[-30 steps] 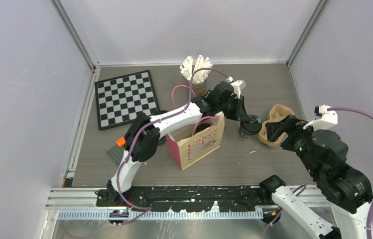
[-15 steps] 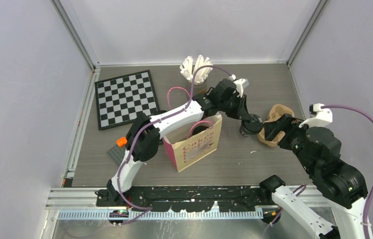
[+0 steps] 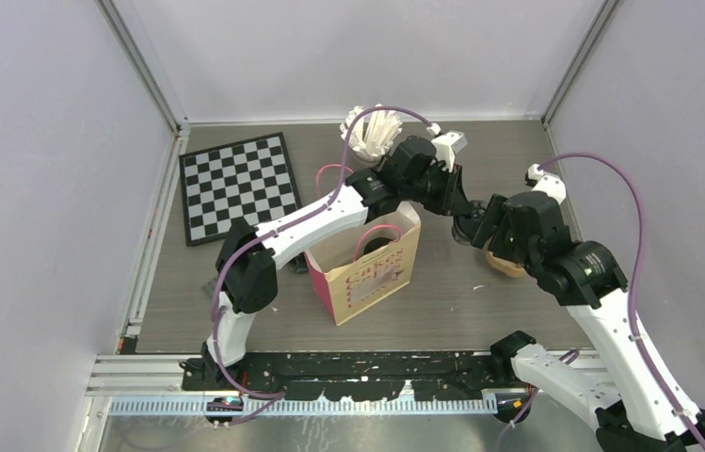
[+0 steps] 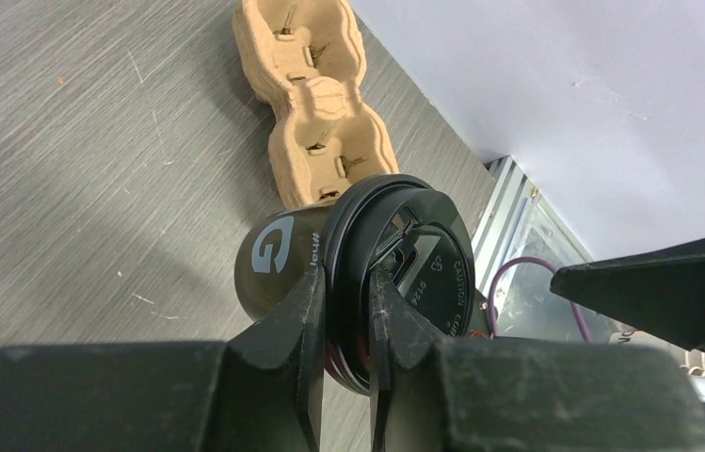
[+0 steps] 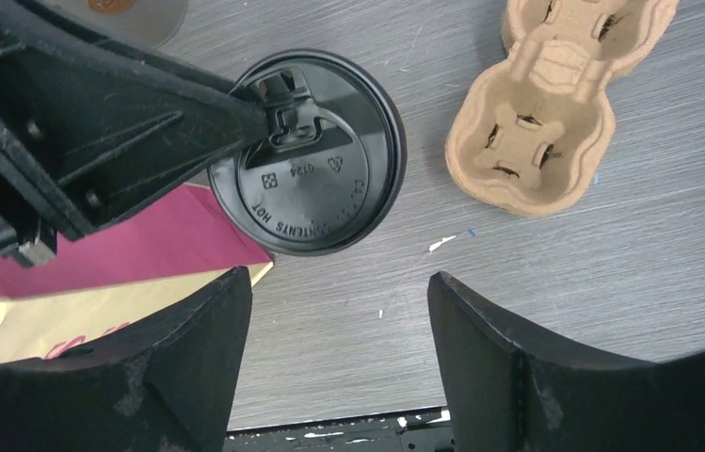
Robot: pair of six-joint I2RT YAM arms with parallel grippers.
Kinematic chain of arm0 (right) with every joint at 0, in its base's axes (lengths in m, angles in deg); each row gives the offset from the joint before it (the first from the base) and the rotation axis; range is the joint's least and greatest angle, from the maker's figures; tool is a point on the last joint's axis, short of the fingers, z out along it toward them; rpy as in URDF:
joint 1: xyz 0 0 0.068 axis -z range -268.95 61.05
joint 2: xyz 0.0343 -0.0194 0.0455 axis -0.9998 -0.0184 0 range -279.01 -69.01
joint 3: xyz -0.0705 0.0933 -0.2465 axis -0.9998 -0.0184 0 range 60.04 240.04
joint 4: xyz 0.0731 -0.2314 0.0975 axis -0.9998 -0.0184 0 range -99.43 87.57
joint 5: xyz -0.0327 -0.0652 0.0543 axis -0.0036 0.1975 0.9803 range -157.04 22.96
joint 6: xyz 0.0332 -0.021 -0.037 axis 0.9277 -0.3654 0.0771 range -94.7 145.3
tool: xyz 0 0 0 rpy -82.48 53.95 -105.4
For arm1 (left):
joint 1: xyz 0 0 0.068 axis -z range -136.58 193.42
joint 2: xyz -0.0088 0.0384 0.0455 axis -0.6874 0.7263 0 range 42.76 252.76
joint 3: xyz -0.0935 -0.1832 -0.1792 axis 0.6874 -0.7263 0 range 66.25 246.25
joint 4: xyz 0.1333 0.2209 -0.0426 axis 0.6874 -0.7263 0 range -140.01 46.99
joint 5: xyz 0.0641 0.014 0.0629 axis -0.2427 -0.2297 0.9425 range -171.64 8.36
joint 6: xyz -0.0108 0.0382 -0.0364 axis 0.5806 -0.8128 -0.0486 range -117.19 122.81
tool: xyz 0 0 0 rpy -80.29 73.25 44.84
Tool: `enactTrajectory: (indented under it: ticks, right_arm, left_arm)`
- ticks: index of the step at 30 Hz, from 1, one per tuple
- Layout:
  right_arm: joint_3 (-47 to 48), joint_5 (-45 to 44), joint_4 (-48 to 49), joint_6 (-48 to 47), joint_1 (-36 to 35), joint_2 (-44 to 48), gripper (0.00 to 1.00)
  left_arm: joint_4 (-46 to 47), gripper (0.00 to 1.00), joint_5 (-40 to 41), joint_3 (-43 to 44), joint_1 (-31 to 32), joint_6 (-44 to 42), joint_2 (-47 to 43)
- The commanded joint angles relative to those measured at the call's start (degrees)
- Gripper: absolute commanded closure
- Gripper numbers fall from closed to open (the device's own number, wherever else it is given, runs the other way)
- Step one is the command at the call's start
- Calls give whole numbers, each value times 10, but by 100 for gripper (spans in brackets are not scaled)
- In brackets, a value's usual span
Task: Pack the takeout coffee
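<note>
A black takeout coffee cup (image 4: pixel 278 259) with a round black lid (image 5: pixel 315 174) is just right of the pink paper bag (image 3: pixel 367 268), close to the carrier. My left gripper (image 4: pixel 348 282) is shut on the lid's rim, one finger inside the lip and one outside. In the top view the left gripper (image 3: pixel 459 217) reaches past the bag's far corner. My right gripper (image 5: pixel 339 282) is open and empty, hovering beside the cup; in the top view the right gripper (image 3: pixel 483 228) hides part of it. Something dark lies inside the bag; I cannot tell what.
The brown pulp cup carrier (image 5: pixel 555 104) lies right of the cup, partly under my right arm in the top view (image 3: pixel 506 264). A brown cup of white wrapped sticks (image 3: pixel 374 137) stands at the back. A checkerboard (image 3: pixel 235 184) lies at the back left.
My right arm has swung left and down, closer to the cup. My left gripper stays shut on the lid. The bag shifted slightly left.
</note>
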Motion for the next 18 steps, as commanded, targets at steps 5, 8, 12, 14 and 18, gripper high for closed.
enactTrajectory:
  ticks: [5,8,12,14,18]
  right_arm:
    - [21,180,80,-57,161,-56,36]
    - [30,249,90,-90,223,-85,36]
    - [34,292,114,-102,248,-118,33]
    - [28,338,145,-110,260,-130,32]
    - [27,391,161,-132,290,-160,33]
  left_arm:
    - [7,83,1,-12,-12,-27,-29]
    - [6,84,-1,-16,-18,-23,-33]
    - [17,84,-19,-19,-27,-20,-34]
    - [18,84,-34,-16,-31,-23,-32]
    - [13,85,-70,-14,-40,-27,-29]
